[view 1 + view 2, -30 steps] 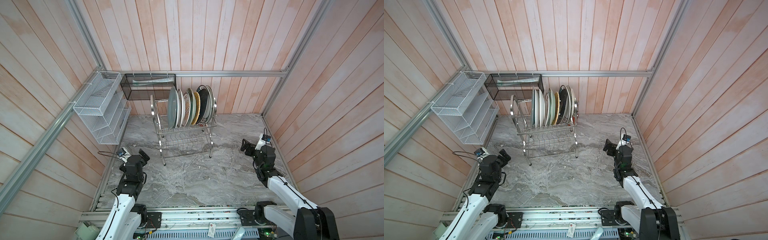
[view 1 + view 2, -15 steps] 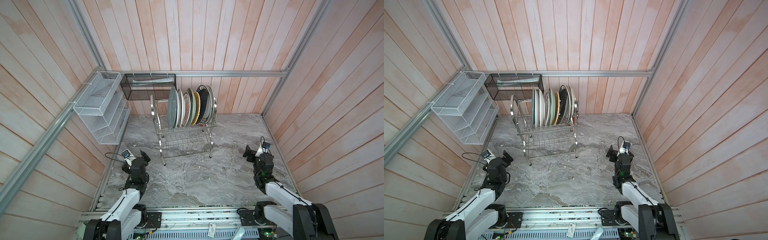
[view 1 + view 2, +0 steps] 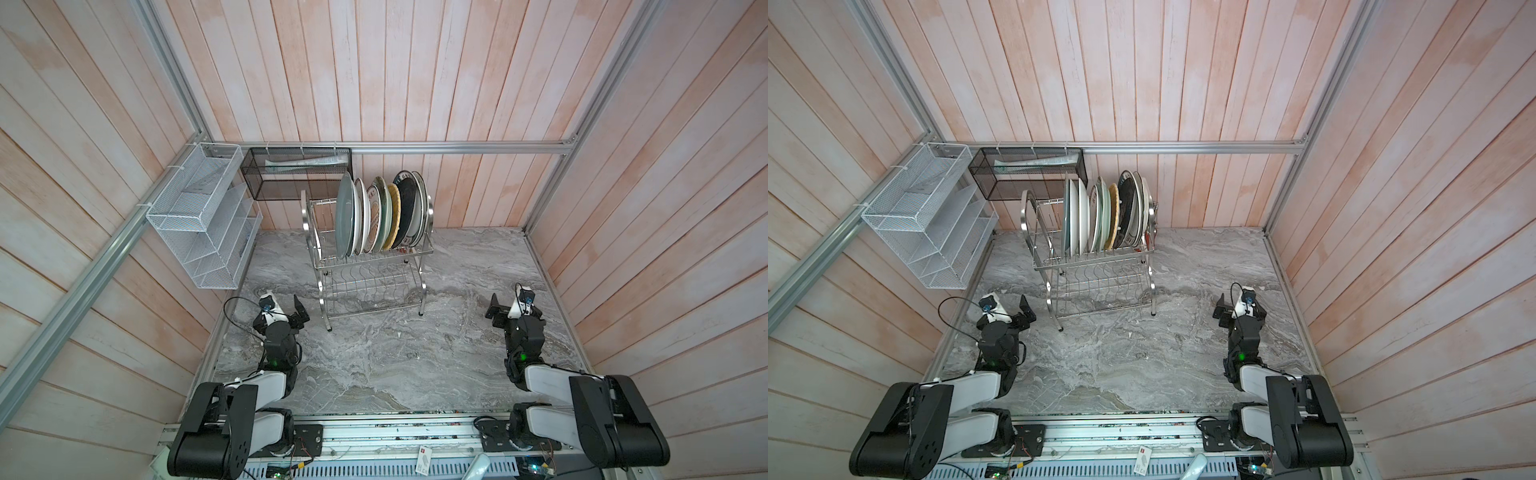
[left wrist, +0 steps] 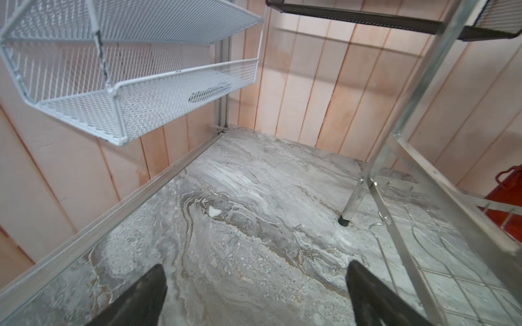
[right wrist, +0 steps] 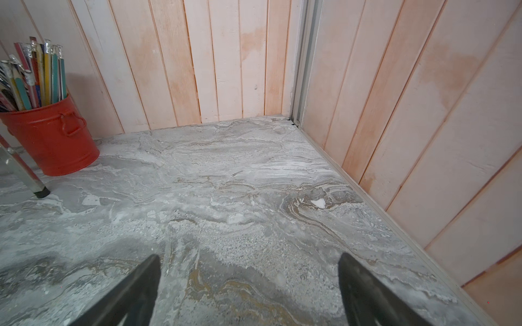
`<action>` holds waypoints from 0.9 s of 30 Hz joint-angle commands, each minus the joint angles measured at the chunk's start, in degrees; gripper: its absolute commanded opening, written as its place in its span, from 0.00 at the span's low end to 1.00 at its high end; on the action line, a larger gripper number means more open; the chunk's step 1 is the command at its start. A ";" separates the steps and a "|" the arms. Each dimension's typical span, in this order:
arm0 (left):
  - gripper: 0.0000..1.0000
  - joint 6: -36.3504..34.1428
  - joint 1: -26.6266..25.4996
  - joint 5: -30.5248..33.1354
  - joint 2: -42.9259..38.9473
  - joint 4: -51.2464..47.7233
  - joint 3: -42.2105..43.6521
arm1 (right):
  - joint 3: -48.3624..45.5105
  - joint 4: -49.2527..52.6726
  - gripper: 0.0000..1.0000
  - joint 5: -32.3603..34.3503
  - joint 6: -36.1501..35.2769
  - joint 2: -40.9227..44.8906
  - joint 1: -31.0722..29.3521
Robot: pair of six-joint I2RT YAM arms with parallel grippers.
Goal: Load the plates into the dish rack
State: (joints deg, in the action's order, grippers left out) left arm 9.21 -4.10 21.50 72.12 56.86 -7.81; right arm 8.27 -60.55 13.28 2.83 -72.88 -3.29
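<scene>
Plates (image 3: 380, 216): slotted on edge in the upper tier of your dish rack (image 3: 368, 286) so none rolls; left gripper (image 4: 255, 275) and right gripper (image 5: 248, 268) both spread wide, empty, well apart from it

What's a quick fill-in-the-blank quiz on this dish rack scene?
The plates stand on edge in the ____ tier of the dish rack.
The left gripper and the right gripper are both ____ and empty.
The cup beside the rack's leg is coloured ____.
Missing words: upper; open; red.
</scene>
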 commanded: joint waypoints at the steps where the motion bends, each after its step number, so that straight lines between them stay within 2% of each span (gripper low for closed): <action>1: 1.00 -4.47 -0.30 -1.19 2.17 6.89 -1.24 | 0.84 -7.58 0.98 -3.54 -3.50 -3.32 0.54; 5: 1.00 -8.20 -0.42 -1.28 12.84 20.37 -1.04 | 0.16 -15.26 0.98 -3.15 -2.88 -10.05 1.59; 7: 1.00 -9.68 -1.46 -3.82 12.22 15.75 -2.30 | 0.08 -17.56 0.98 -4.03 -2.95 -12.68 1.88; 9: 1.00 -9.20 -0.67 -4.96 12.94 17.40 -1.87 | 0.60 -19.02 0.98 -4.44 -2.84 -14.65 1.81; 12: 1.00 -8.49 0.65 -6.77 17.31 19.51 -3.26 | 4.23 -11.68 0.98 -6.39 -3.40 -14.50 2.24; 15: 1.00 -7.56 1.13 -8.01 15.50 9.73 -6.50 | 5.68 -8.91 0.98 -11.17 -1.64 -14.43 4.92; 19: 1.00 -5.13 4.26 -11.17 15.73 6.17 -8.40 | 5.73 -8.75 0.98 -11.94 -1.37 -14.37 5.37; 27: 1.00 -5.17 4.23 -11.08 16.10 6.68 -8.41 | 5.94 -8.43 0.98 -13.28 -0.88 -14.46 6.19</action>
State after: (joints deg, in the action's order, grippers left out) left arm 3.27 0.05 11.66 88.38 64.64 -15.70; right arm 13.54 -69.49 1.32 1.39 -87.39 2.55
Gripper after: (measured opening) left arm 0.999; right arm 0.977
